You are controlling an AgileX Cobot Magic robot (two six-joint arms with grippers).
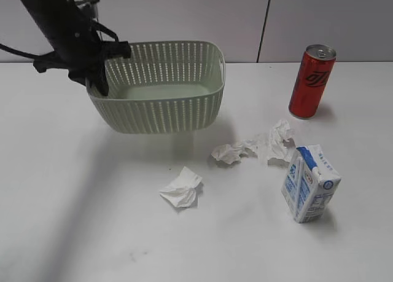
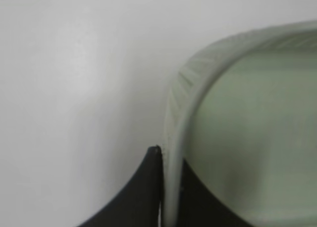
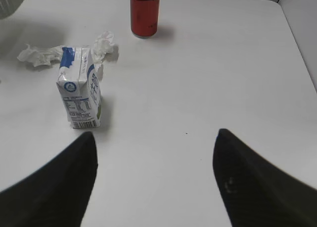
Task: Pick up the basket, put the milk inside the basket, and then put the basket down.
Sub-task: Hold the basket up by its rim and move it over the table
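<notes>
The pale green basket [image 1: 163,88] hangs tilted above the table at the back left, its left rim pinched by my left gripper [image 1: 101,76]. In the left wrist view the rim [image 2: 173,138] runs between the two black fingers [image 2: 171,187]. The white and blue milk carton [image 1: 309,182] stands upright on the table at the right front. It also shows in the right wrist view [image 3: 80,88], ahead and left of my right gripper [image 3: 153,148], which is open and empty above bare table. The right gripper is out of the exterior view.
A red soda can [image 1: 312,81] stands at the back right, also in the right wrist view [image 3: 144,12]. A crumpled tissue [image 1: 182,188] lies at centre and a longer one [image 1: 258,145] lies between basket and carton. A wall edge runs along the back [image 3: 297,24].
</notes>
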